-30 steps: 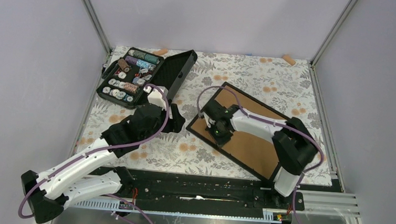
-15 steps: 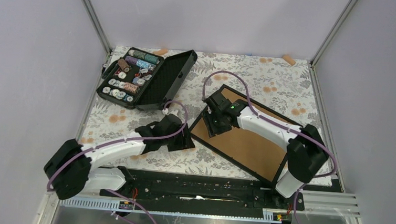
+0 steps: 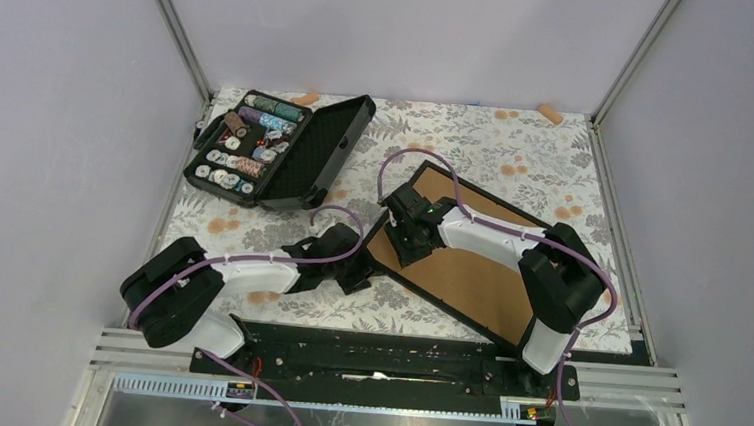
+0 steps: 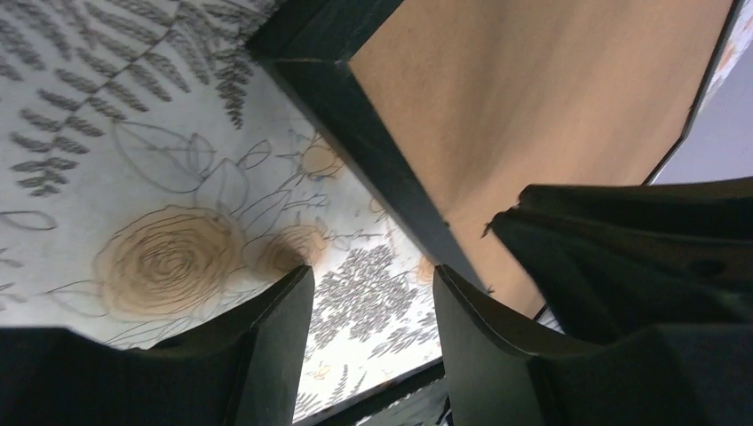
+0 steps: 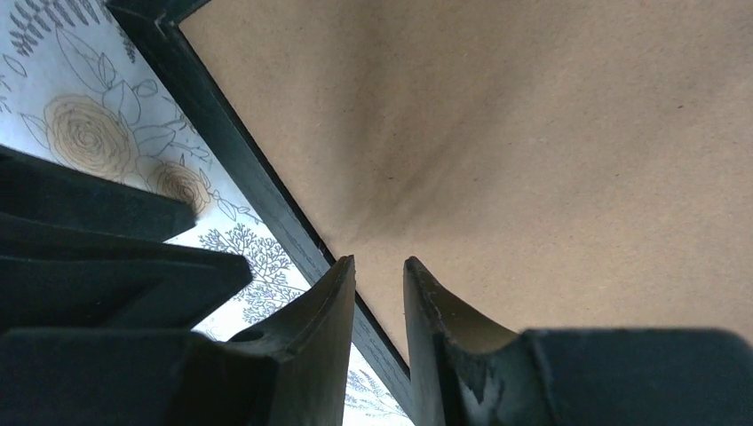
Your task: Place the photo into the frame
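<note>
- The frame (image 3: 469,280) lies flat on the flowered bench (image 3: 478,140), right of the middle, with its brown back facing up.
- In the top view its long axis slants from far-left to near-right. One short side points toward the left arm.
- The right fingers (image 3: 406,240) hang low over the near long side, close to its left end, just inside the frame's black rim. They stand a narrow gap apart with nothing between them, and the rim and brown back show through the gap.
- The left fingers (image 3: 357,272) are just outside the frame's near-left corner, low over the bench. They are wider apart than the right pair and hold nothing.
- An open black case of poker chips (image 3: 267,150) lies to the far left of the frame, well apart from it.
</note>
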Action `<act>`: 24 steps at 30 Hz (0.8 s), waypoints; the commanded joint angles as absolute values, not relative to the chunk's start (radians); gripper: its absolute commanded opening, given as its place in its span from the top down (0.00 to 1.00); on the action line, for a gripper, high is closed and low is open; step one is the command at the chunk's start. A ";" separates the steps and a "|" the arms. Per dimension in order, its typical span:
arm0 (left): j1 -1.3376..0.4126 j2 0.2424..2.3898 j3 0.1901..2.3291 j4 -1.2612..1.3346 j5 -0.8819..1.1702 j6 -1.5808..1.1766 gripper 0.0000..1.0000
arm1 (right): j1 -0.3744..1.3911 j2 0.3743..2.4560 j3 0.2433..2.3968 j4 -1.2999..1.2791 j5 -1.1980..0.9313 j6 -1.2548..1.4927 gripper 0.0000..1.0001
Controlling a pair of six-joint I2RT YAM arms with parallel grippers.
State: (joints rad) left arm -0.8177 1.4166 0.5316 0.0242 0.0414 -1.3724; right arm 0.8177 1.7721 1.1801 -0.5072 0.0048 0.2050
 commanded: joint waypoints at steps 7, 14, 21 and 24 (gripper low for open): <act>-0.881 1.526 0.491 0.072 -0.160 -1.546 0.45 | 0.822 1.779 1.121 -0.417 -0.105 0.189 0.66; -0.890 1.520 0.435 0.056 -0.202 -1.560 0.53 | 0.824 1.788 1.099 -0.389 -0.119 0.202 0.67; -0.891 1.522 0.416 0.050 -0.217 -1.539 0.56 | 0.824 1.818 1.117 -0.411 -0.036 0.225 0.72; -0.890 1.526 0.422 0.036 -0.222 -1.534 0.56 | 0.823 1.832 1.125 -0.420 -0.035 0.229 0.76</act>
State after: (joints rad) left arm -0.8936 1.4822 0.4694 0.2359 -0.1249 -1.5646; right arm 0.8185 1.7832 1.1110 -0.4145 -0.0891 0.2146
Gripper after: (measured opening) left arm 0.438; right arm 0.259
